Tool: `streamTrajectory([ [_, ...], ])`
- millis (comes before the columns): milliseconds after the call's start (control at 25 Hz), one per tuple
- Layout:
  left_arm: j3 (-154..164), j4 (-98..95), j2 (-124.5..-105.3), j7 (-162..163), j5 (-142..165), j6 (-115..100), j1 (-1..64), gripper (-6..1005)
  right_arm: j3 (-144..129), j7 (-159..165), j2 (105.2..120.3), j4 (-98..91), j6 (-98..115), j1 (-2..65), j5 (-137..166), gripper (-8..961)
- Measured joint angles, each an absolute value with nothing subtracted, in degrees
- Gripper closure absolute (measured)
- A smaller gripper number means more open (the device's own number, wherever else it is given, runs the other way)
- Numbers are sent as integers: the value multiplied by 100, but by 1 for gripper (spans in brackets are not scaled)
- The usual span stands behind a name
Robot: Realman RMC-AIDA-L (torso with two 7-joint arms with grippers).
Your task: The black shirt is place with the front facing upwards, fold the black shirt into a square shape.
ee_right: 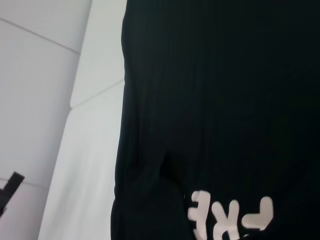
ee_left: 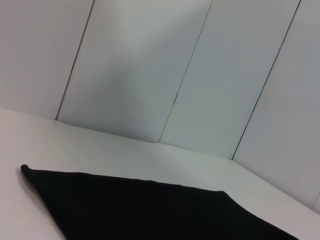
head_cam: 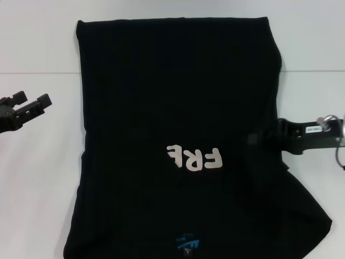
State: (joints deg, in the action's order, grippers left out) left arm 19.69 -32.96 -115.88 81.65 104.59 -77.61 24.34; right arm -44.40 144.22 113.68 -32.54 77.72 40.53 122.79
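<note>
This looks like a robot test room or lab and not a home. The table (head_cam: 38, 178) is plain white with nothing decorative on it. Behind it stands a wall (ee_left: 150, 75) of flat pale grey panels with thin dark seams between them.

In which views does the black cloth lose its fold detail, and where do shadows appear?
Head view: the black shirt reads nearly flat black, only the white letters standing out. Left wrist view: a soft grey shadow on the wall panels. Right wrist view: faint creases show.
</note>
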Motion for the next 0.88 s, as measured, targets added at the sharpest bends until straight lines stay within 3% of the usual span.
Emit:
streamTrajectory([
  [520,1982,-3296,-11593,8165,10459,-7803,2466,139,-4790,14436,11503,-2747,7199,4417,12278,792],
  [720,1980,-3295,-11593,8169,10459,-7806,2459,139,-4785,14383,11519,-2733,7160,4402,12249,547],
  [840,1998,-3296,-11593,8200,10459,-7807,2451,139,-4752,14337,11535,-2773,7239,4375,12228,329],
  [880,2001,-3296,-11592,8214,10462,-7809,2448,139,-4735,14308,11521,-2795,7318,4353,12209,308],
])
